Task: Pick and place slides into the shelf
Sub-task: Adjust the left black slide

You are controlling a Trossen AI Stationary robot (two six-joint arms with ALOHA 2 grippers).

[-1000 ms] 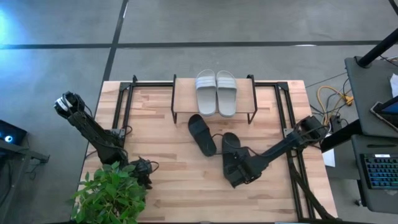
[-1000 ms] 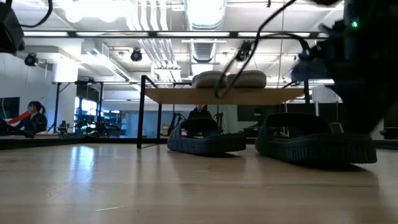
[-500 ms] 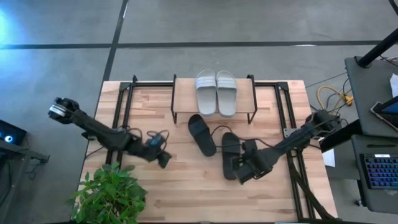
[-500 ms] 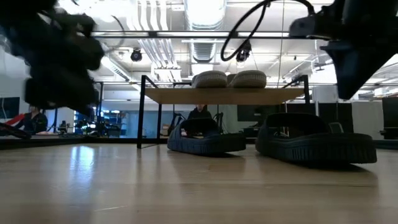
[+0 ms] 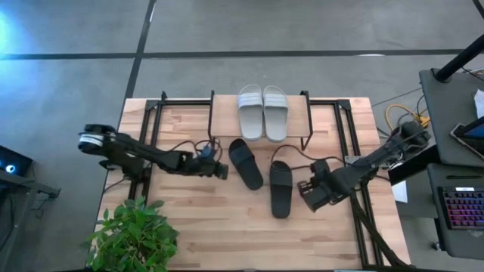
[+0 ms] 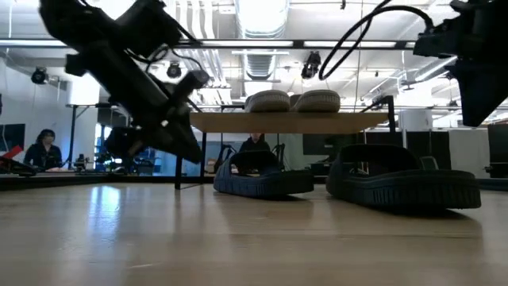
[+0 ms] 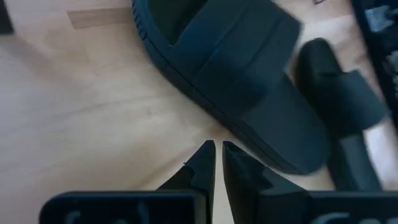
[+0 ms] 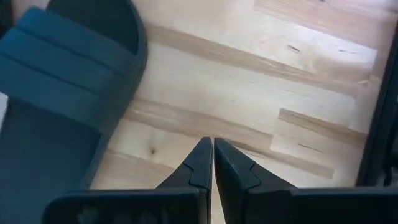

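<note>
Two light grey slides (image 5: 262, 112) lie side by side, soles down, on the plank top of the shelf (image 5: 224, 121) at the table's far side. Two black slides rest soles down on the table in front of it, one (image 5: 246, 163) near the shelf, the other (image 5: 280, 189) nearer. My left gripper (image 5: 221, 170) is shut, low above the table just left of the first black slide (image 7: 230, 81). My right gripper (image 5: 308, 190) is shut, just right of the second black slide (image 8: 56, 93). In the low view, both black slides (image 6: 262, 179) (image 6: 405, 184) stand below the shelf (image 6: 286, 121).
A potted plant (image 5: 132, 238) fills the table's near left corner. Black metal frames (image 5: 151, 121) (image 5: 348, 128) stand left and right of the shelf. A cable (image 5: 261, 159) trails over the table near the black slides. Bare wood lies along the near edge (image 5: 242, 242).
My left arm has swung from beside the plant toward the table's middle, ending next to the black slide nearer the shelf. My right gripper has drawn off from above the other black slide toward the table's right edge. Neither black slide has moved.
</note>
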